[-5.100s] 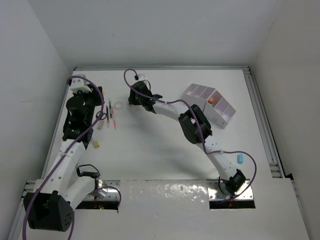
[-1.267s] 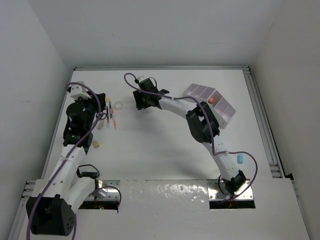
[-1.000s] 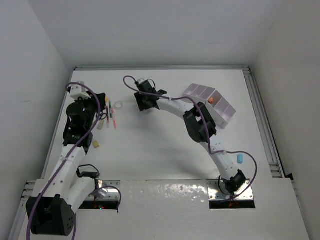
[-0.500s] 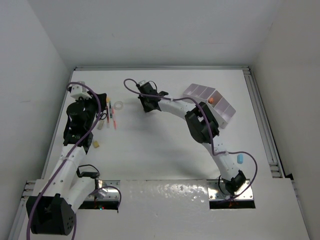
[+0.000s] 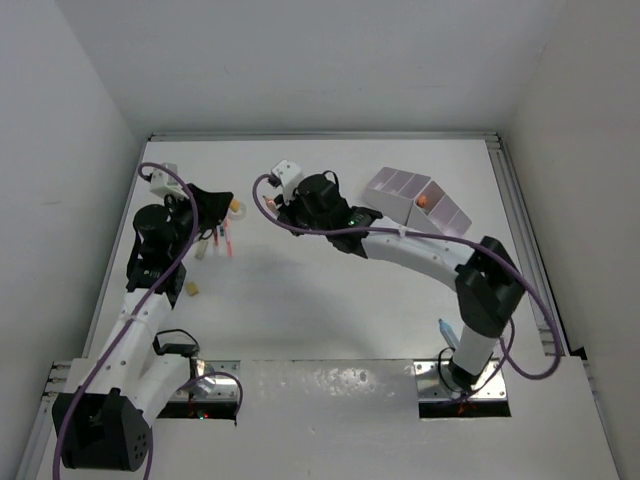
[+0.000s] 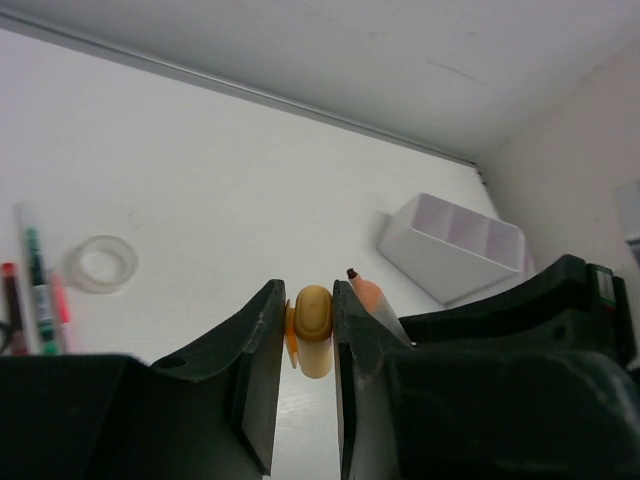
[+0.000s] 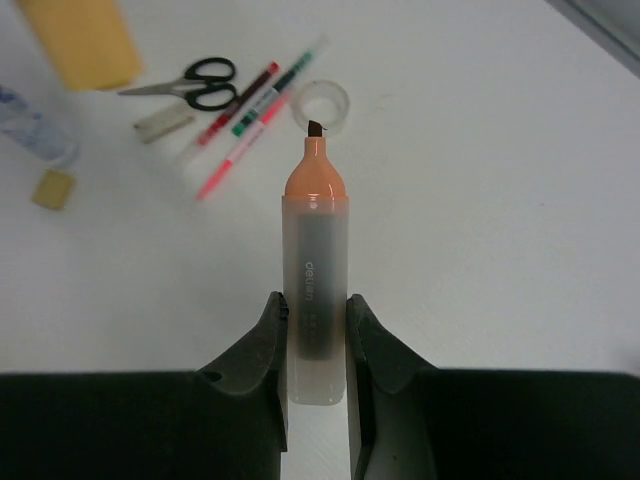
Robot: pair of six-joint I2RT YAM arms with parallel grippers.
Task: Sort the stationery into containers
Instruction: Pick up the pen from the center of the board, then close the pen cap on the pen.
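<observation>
The white table bears a white organiser toward its far right corner. Over on the far left, three pens lie side by side, red and green among them. A clear tape ring sits just off their far tips. The scissors lie just beside the pens, with a pale eraser close by the blades. A yellow eraser lies apart, nearer the arms' bases, and a blurred bottle lies near it.

Wht table, grey walls, metal side rail
</observation>
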